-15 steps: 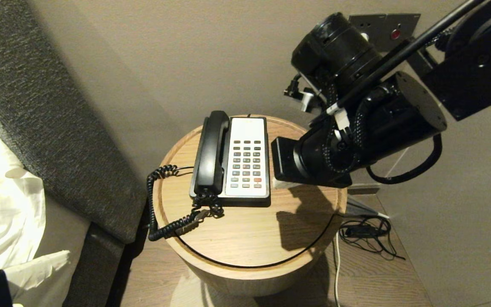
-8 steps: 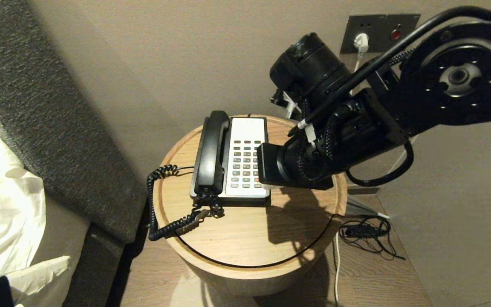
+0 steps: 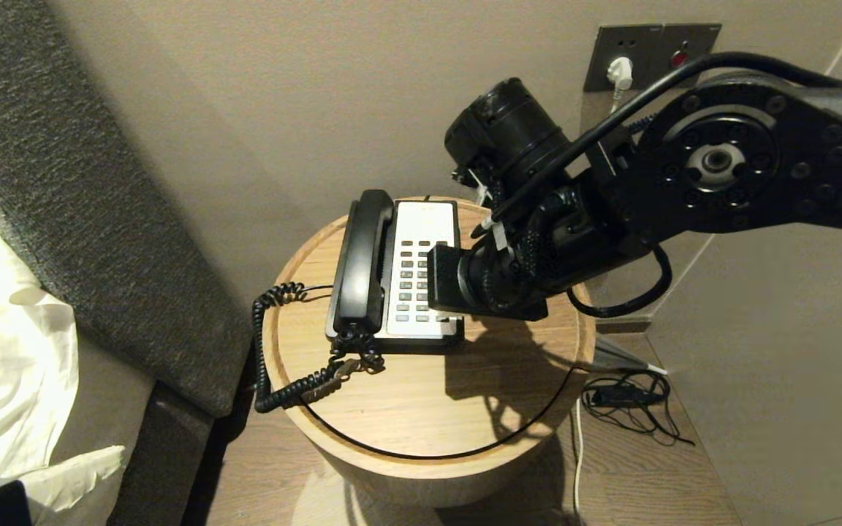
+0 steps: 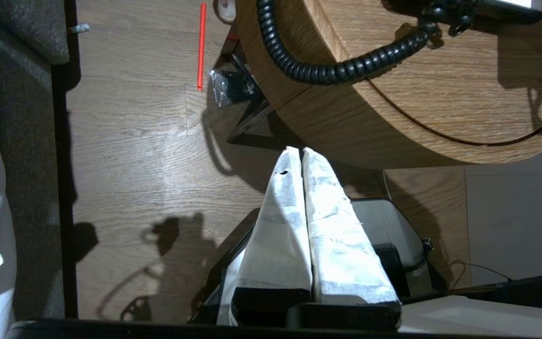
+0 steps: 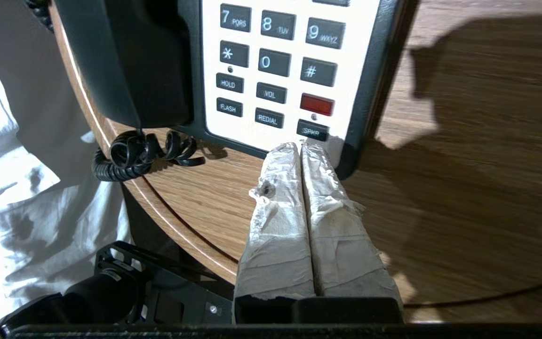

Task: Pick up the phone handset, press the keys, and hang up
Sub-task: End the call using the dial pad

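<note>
On cradle, handset (image 3: 362,259) lengthwise, cord end nearest.

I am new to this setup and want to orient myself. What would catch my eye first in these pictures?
First, the big black right arm reaching across the round wooden table, its hand shut, white-wrapped tips at the near edge of the desk phone by the SPKR key. Next, the black handset resting in its cradle, its coiled cord hanging over the table's rim.
</note>
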Motion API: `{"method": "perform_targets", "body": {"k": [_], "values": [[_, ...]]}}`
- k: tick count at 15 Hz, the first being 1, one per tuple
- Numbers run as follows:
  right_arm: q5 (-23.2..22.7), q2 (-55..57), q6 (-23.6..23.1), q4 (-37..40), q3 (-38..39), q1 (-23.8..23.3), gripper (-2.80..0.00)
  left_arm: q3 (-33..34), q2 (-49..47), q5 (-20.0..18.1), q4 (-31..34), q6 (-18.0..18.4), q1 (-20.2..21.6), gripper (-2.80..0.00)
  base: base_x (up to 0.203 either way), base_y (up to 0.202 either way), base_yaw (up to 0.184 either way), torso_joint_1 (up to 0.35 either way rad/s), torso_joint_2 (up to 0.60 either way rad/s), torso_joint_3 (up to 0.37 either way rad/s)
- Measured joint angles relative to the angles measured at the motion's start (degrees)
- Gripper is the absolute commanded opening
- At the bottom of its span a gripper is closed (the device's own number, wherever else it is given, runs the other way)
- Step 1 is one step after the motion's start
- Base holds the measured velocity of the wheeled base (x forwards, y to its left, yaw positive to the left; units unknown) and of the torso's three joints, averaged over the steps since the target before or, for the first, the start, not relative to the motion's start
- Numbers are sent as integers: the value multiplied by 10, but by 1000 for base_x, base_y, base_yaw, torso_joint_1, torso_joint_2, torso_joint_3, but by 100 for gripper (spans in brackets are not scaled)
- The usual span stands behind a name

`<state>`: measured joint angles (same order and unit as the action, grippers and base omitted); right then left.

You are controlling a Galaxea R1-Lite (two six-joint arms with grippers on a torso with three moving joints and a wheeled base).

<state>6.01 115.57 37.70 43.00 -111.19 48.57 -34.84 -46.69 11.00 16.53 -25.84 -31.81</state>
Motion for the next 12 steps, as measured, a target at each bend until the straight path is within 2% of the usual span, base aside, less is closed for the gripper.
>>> {"method": "perform_targets", "body": {"k": [12], "values": [[0,22,-10,-17,0,-12,-280,8,-2,1,0,1,0,-280,0,0,0,0,0,0]]}}
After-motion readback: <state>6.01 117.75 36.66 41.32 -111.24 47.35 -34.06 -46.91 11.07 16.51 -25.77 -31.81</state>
